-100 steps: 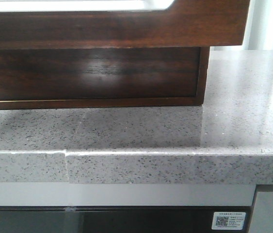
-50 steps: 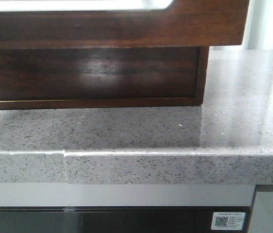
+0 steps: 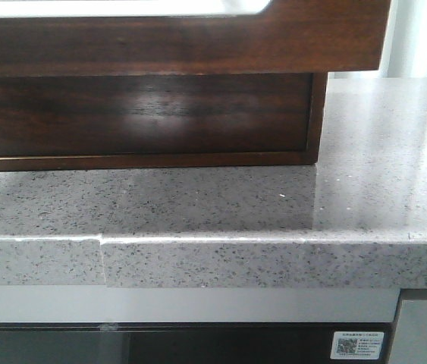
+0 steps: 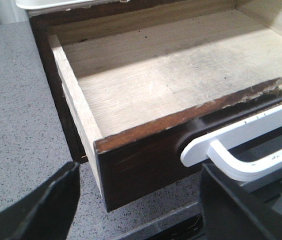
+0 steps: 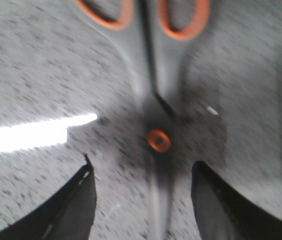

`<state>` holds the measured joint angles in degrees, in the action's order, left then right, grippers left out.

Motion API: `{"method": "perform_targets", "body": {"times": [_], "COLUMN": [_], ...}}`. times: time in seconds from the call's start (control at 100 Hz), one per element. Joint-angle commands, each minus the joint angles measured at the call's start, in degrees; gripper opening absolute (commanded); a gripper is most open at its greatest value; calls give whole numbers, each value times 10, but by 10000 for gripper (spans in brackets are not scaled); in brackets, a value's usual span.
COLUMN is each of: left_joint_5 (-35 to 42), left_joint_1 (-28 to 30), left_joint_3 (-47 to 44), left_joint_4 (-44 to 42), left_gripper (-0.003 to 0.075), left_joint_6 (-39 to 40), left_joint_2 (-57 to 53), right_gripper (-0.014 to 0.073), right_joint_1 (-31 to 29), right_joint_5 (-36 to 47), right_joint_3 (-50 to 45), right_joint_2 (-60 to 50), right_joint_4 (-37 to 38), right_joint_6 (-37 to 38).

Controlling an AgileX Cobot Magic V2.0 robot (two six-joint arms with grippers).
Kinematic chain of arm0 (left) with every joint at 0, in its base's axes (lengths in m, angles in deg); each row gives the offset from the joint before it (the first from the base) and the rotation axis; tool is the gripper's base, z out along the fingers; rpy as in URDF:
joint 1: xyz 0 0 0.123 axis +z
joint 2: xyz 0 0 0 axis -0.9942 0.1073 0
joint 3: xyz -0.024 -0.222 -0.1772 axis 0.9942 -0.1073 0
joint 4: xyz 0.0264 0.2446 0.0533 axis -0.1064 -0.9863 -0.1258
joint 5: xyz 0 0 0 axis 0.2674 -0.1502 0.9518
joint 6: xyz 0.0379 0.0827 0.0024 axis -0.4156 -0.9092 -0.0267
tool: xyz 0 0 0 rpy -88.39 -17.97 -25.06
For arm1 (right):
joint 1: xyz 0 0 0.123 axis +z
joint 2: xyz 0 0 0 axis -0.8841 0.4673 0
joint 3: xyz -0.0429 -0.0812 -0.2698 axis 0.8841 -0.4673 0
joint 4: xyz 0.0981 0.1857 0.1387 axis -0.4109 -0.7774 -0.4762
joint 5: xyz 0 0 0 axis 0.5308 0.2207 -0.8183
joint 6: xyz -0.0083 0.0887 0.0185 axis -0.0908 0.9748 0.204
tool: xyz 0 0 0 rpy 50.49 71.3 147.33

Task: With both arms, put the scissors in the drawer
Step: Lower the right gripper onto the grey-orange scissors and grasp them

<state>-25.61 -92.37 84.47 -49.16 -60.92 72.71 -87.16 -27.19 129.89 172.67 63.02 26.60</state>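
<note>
Right end effector hangs directly above the scissors, jaws apart, with nothing between them. Its wrist view is motion-blurred, so the clearance cannot be read, but no contact appears to exist.

Scissors: lying flat on the speckled grey table, blades together. The orange pivot screw sits roughly midway between the two fingers; the grey handles with orange-lined loops extend away from the wrist.

Drawer: pulled open. Its pale wooden floor is bare, so the scissors are not yet inside. The white handle on the dark front panel lies just beside the left end effector, which is also spread open and grips nothing.

In the front view only the dark wooden cabinet resting on the table is visible; neither arm nor the scissors appear there.

Step in hand, as judged: opening is complete; pickup of the scissors is under way.

Next move requires:
1. Lower the right end effector until its fingers straddle the scissors near the pivot.
2. Close firmly on the blades or neck.
3. Lift clear of the table, then carry over the drawer opening.
</note>
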Motion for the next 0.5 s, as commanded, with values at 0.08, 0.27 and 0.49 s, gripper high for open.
{"method": "perform_targets", "body": {"times": [0.08, 0.27, 0.49], "left_joint_5": [42, 42, 42], "left_joint_1": [-4, -4, -4], "left_joint_3": [19, 19, 19], "left_joint_4": [15, 15, 15], "left_gripper": [473, 473, 473], "left_joint_6": [5, 5, 5], "left_joint_2": [4, 4, 4], "right_gripper": [364, 364, 364], "right_joint_1": [9, 9, 9], "right_joint_5": [-1, 0, 3], "right_joint_3": [39, 44, 44], "right_joint_2": [5, 10, 25], "right_joint_4": [16, 34, 37], "right_joint_6": [-10, -10, -10]}}
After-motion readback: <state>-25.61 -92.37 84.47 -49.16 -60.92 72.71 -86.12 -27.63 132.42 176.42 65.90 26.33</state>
